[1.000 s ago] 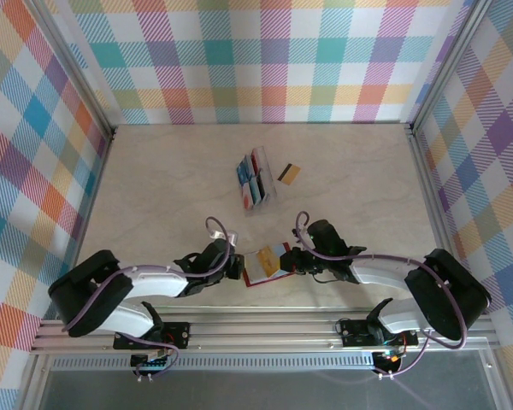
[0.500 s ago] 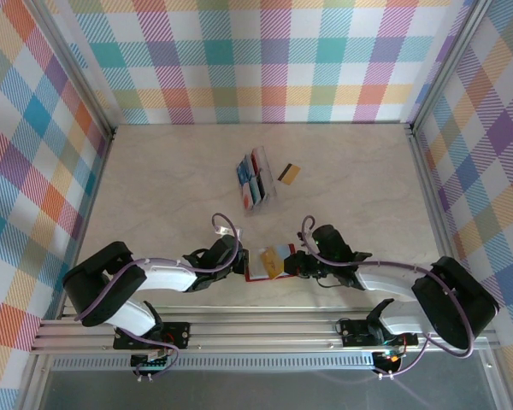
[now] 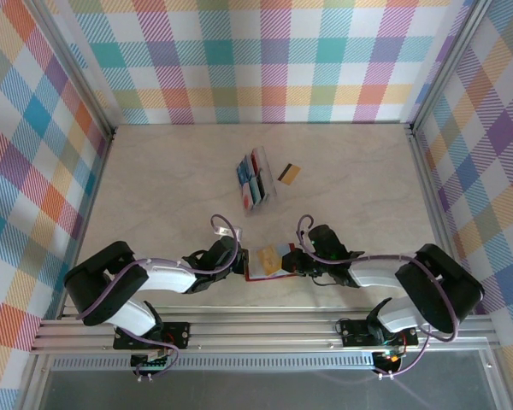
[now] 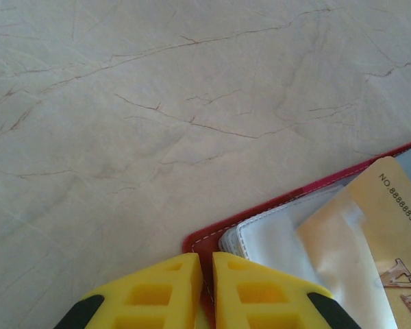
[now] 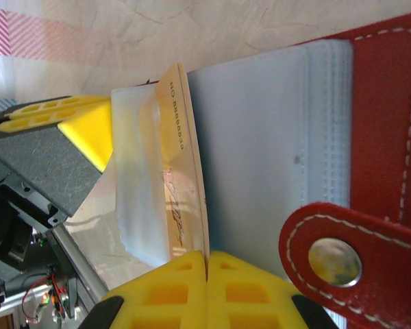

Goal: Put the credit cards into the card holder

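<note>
The red card holder (image 3: 258,275) lies open near the table's front edge, its grey pockets (image 4: 274,236) facing up. My left gripper (image 4: 207,288) is shut on the holder's red corner (image 4: 198,243). My right gripper (image 5: 207,264) is shut on a gold credit card (image 5: 181,178), which stands on edge against a grey pocket (image 5: 260,137) beside the snap tab (image 5: 335,257). From above, the gold card (image 3: 268,258) sits over the holder between my left gripper (image 3: 242,265) and right gripper (image 3: 288,263). Another gold card with a dark stripe (image 3: 289,174) lies flat farther back.
A clear slotted rack (image 3: 255,179) holding several coloured cards stands mid-table, left of the striped gold card. The left gripper's yellow finger (image 5: 82,127) is close behind the held card. Checked walls enclose the table on three sides.
The left gripper has barely moved from the holder's corner. The right gripper has barely moved with the gold card, keeping it over the holder.
</note>
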Controlling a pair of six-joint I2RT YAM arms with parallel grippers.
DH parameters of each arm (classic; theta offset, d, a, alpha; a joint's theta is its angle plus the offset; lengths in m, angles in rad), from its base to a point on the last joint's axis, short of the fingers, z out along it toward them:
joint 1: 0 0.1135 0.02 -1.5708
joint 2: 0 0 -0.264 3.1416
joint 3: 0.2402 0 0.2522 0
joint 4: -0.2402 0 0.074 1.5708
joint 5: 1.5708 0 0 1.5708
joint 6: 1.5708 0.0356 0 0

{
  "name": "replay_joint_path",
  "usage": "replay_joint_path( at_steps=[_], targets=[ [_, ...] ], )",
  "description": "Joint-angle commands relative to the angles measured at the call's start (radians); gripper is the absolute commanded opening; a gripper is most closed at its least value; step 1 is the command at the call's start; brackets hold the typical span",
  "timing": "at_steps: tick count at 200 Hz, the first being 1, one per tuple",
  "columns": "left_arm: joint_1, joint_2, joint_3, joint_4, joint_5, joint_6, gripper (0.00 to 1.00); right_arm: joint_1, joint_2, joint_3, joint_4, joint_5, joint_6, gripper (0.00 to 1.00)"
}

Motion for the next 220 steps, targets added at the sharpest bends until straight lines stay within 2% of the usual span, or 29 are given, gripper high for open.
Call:
replay_joint_path(
  at_steps=[1,95,133,146,171,199,220],
  targets=[
    [-0.019,0.074,-0.037,-0.083,0.036,0.008,0.14,0.011,0.029,-0.006,0.025,0.077,0.034,0.0],
    [-0.042,0.153,-0.018,-0.035,0.043,-0.017,0.13,0.147,0.148,0.04,0.153,0.071,0.043,0.0],
    [-0.054,0.173,-0.008,-0.03,0.044,-0.019,0.13,0.171,0.176,0.115,0.054,0.066,-0.045,0.0],
    [-0.055,0.175,-0.007,-0.029,0.038,-0.023,0.13,0.175,0.171,0.143,-0.015,0.068,-0.077,0.07],
    [-0.055,0.163,-0.015,-0.035,0.012,-0.031,0.13,0.175,0.099,0.136,-0.117,0.126,-0.097,0.32],
    [-0.055,0.144,-0.015,-0.056,-0.006,-0.03,0.14,0.175,-0.047,0.134,-0.299,0.23,-0.115,0.49],
    [-0.053,0.139,-0.013,-0.062,-0.013,-0.03,0.14,0.175,-0.163,0.13,-0.422,0.314,-0.12,0.55]
  ],
)
